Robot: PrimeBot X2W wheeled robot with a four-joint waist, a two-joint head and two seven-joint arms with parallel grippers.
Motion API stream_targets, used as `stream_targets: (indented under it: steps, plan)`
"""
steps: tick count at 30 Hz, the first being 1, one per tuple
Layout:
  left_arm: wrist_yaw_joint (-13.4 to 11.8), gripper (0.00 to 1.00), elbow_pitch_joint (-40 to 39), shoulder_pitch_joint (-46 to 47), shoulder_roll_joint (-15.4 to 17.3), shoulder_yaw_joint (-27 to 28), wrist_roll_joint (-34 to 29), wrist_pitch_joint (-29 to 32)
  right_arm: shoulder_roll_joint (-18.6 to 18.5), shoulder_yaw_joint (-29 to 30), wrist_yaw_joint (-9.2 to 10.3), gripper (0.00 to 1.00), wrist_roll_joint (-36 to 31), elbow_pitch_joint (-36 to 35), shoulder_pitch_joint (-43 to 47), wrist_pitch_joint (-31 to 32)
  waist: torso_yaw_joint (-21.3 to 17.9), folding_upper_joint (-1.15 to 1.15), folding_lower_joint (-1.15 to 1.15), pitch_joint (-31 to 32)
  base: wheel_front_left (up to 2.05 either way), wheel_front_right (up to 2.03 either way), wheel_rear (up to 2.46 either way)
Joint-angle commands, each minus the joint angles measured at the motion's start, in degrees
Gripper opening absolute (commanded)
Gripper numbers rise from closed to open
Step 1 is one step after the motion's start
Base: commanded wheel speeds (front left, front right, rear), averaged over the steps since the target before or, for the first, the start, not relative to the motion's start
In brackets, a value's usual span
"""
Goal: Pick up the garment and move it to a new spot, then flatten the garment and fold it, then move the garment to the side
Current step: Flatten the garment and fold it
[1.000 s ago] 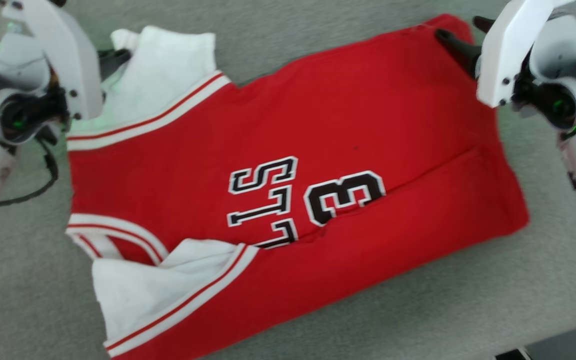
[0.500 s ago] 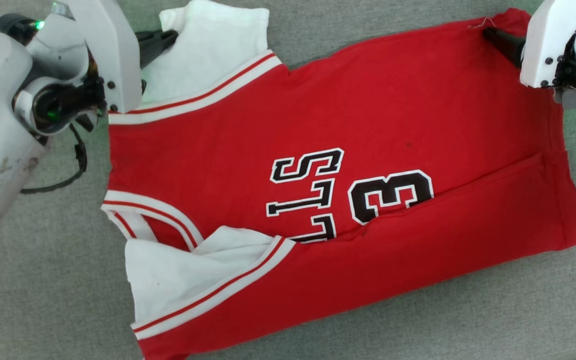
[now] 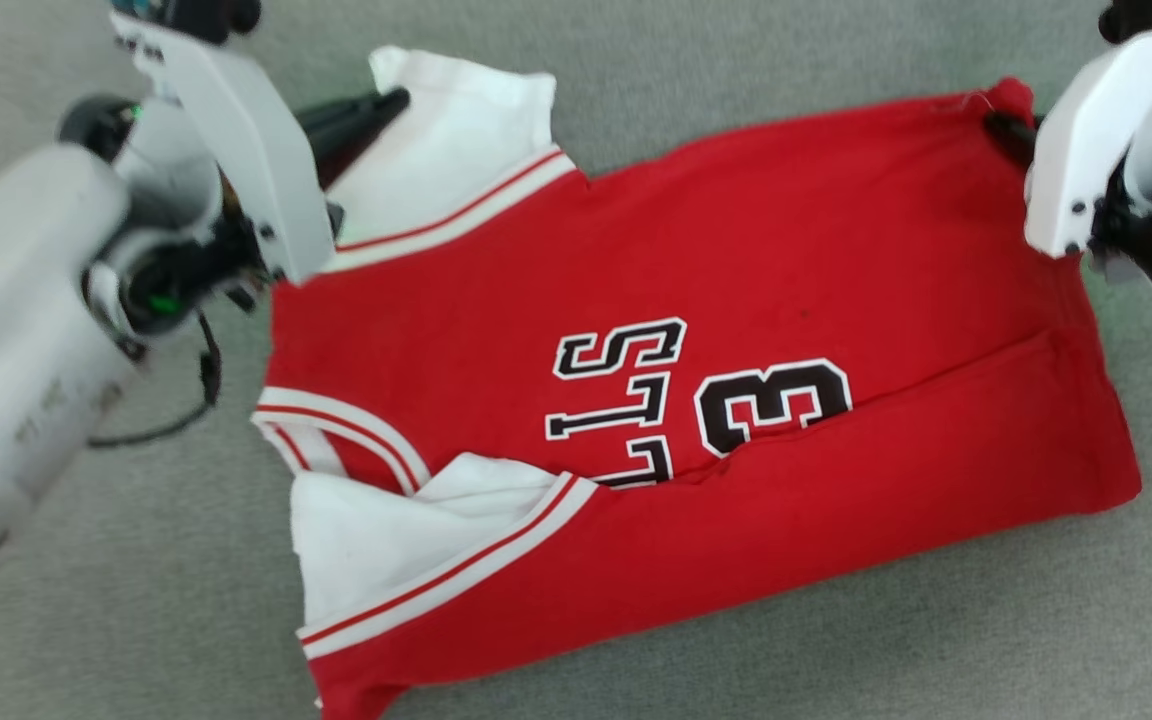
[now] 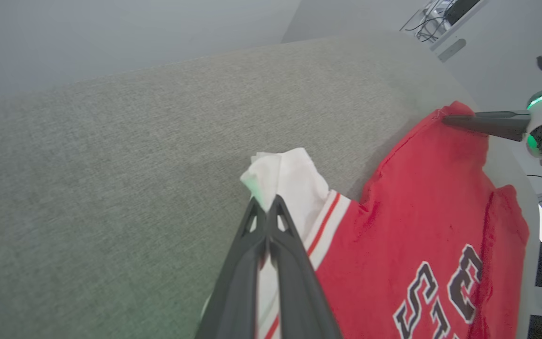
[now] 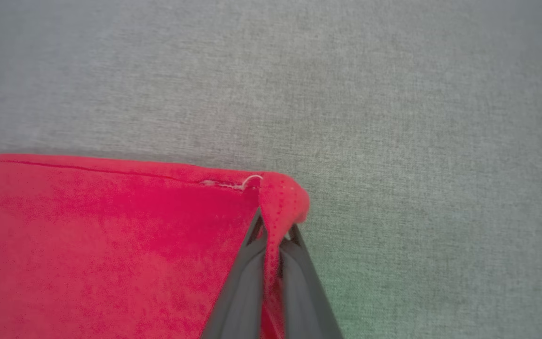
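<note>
Gripping, left end effector (image 3: 393, 98): you had its fingers pressed together on the tip of the white sleeve (image 3: 456, 120), at the far-left corner of the garment (image 3: 696, 330).
Right end effector (image 3: 998, 122): it was clamped on the red hem corner (image 5: 282, 197), with fabric pinched between the fingers.
Garment position: it lay flat on the grey counter (image 3: 736, 50), its near edge folded over.
Long axis: it ran from your left grip across to the right one.
Direction: the cloth's body lay toward the robot from both grips; neither arm was nearer.
Arm pose: both reached in from the sides, fingers pointing inward, low over the counter.
</note>
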State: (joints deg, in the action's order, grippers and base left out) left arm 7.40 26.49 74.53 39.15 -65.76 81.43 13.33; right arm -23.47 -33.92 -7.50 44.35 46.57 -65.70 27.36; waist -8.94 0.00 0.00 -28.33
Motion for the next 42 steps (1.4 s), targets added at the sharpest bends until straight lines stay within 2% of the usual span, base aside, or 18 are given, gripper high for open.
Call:
stream_targets:
  steps: [1,8,14,20,25,30,34,42]
  plan:
    - [0.1,0.0,-1.7,-1.5,0.5,-0.5,0.3,-1.7,-1.1,-1.1,0.01,0.0,0.8,-0.9,1.7,-1.0,2.0,0.0,0.0,4.3,0.0,0.0,0.0]
    - [0.1,0.0,-12.0,-6.6,4.4,-2.8,1.1,-10.2,-6.6,-4.8,0.02,0.0,4.6,-7.3,7.7,-4.0,4.6,0.0,0.0,9.5,0.0,0.0,0.0]
    - [0.1,0.0,-19.4,-12.8,9.4,-5.8,-2.3,-15.6,-12.5,-7.4,0.03,0.0,5.0,-14.2,14.5,-4.4,6.5,0.0,0.0,12.5,0.0,0.0,0.0]
    - [0.1,0.0,-26.7,-21.1,14.3,-6.5,-3.0,-24.2,-17.3,-4.8,0.03,0.0,5.9,-21.3,22.6,-5.3,7.7,0.0,0.0,14.3,0.0,0.0,0.0]
    - [0.1,0.0,-31.6,-28.6,16.0,-5.7,-3.7,-28.1,-19.9,-0.2,0.03,0.0,5.6,-26.2,30.5,-5.3,8.6,0.0,0.0,15.3,0.0,0.0,0.0]
    - [-0.9,0.0,-32.4,-37.2,13.7,-1.7,-4.7,-28.5,-20.3,4.9,0.03,0.0,4.8,-30.3,37.5,-3.2,9.2,0.0,0.0,15.7,0.0,0.0,0.0]
    - [-1.1,0.0,-30.6,-42.6,9.9,2.7,-6.1,-28.5,-18.3,9.1,0.03,0.0,3.5,-31.2,41.7,-1.8,9.5,0.0,0.0,15.2,0.0,0.0,0.0]
    - [-0.2,0.0,-22.4,-48.2,3.8,5.4,-10.1,-28.4,-13.7,14.4,0.03,0.0,0.5,-31.4,46.3,0.0,9.5,0.0,0.0,14.3,0.0,0.0,0.0]
